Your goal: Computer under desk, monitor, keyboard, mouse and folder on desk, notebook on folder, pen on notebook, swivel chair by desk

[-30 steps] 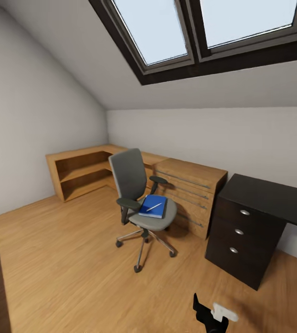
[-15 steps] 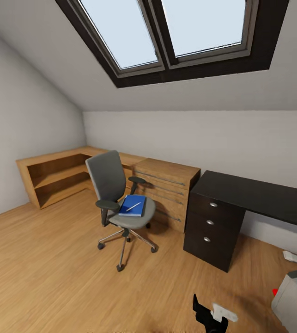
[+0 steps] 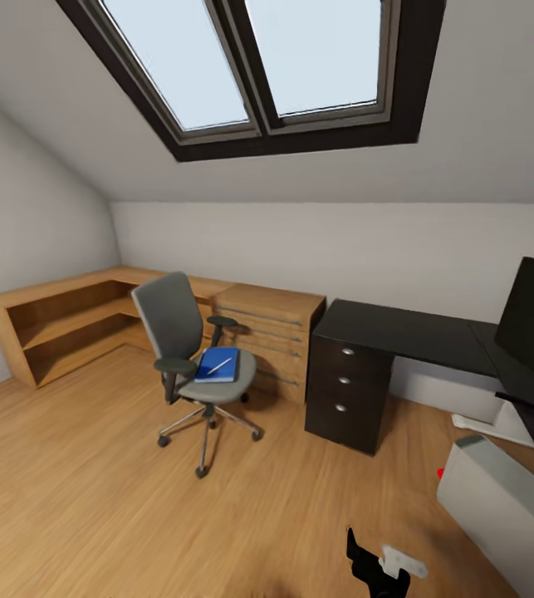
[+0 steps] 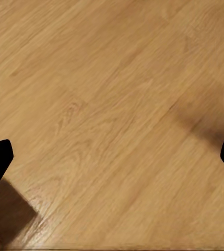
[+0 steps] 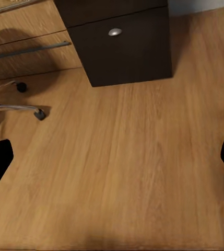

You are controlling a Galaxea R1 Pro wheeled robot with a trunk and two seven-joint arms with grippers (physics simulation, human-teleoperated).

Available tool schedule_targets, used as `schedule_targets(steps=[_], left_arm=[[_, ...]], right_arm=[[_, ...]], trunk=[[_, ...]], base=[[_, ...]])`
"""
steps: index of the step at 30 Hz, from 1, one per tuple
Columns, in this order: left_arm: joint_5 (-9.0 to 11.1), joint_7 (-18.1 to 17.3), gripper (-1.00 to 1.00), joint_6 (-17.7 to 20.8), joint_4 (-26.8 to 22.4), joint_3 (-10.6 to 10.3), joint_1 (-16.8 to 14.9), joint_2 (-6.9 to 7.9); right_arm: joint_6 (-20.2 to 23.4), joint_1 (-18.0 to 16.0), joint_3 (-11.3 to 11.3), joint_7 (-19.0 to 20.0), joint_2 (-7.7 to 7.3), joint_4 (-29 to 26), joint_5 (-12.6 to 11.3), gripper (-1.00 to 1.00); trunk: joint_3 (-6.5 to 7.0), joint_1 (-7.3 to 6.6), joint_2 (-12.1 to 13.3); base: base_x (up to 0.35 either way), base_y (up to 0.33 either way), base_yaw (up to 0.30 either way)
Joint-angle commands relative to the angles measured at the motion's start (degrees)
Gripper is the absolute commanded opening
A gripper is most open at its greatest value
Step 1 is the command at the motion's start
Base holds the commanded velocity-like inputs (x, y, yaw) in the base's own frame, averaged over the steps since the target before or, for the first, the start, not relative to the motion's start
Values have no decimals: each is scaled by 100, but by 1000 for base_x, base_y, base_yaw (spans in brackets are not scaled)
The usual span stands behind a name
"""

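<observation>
Position: I stand on the wooden floor (image 4: 112, 104), facing the room's far corner.
Swivel chair (image 3: 185, 349): apart from the table (image 3: 399, 328), wooden drawer chest (image 3: 271, 328) behind it.
Folder (image 3: 217, 365): on the chair seat, pen (image 3: 219, 365) lying on top. Not moved yet.
Monitor (image 3: 532, 320): on the table's right part.
Computer (image 3: 503, 507): on the floor by the table's right end; under it or beside it, unclear.
Keyboard, mouse, notebook: not spotted.
My left gripper (image 4: 112, 154): jaws wide, empty, over bare floor.
My right gripper (image 5: 112, 154): jaws wide, empty, pointing at floor before the black drawer unit (image 5: 117, 42).
Progress: early; nearly all placing remains.
</observation>
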Motion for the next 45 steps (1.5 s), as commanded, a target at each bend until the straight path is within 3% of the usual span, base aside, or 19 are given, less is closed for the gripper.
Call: schedule_targets(steps=[1, 12, 23, 30, 45], left_arm=[[60, 5, 100, -5, -3, 4, -1, -2], [60, 5, 100, -8, -1, 2, -1, -2], [60, 5, 100, -11, -1, -4, -1, -10], [60, 5, 100, -11, -1, -6, -1, -10], [60, 7, 100, 2, -1, -7, -1, -1]], right_arm=[[-23, -7, -16, 54, 1, 13, -55, 100], [87, -7, -16, 61, 70, 9, -28, 100], [103, -7, -21, 55, 80, 4, 283, 100], [102, -7, -22, 54, 75, 4, 303, 100], [70, -7, -25, 36, 78, 4, 301, 100]], trunk=[[9, -26, 37], [153, -267, 478], [315, -509, 920], [421, -663, 1200], [679, -992, 1802]], base=[[-294, 185, -269], [-236, 129, -259], [-10, 4, -273], [-87, 0, -277], [-316, 0, -288]])
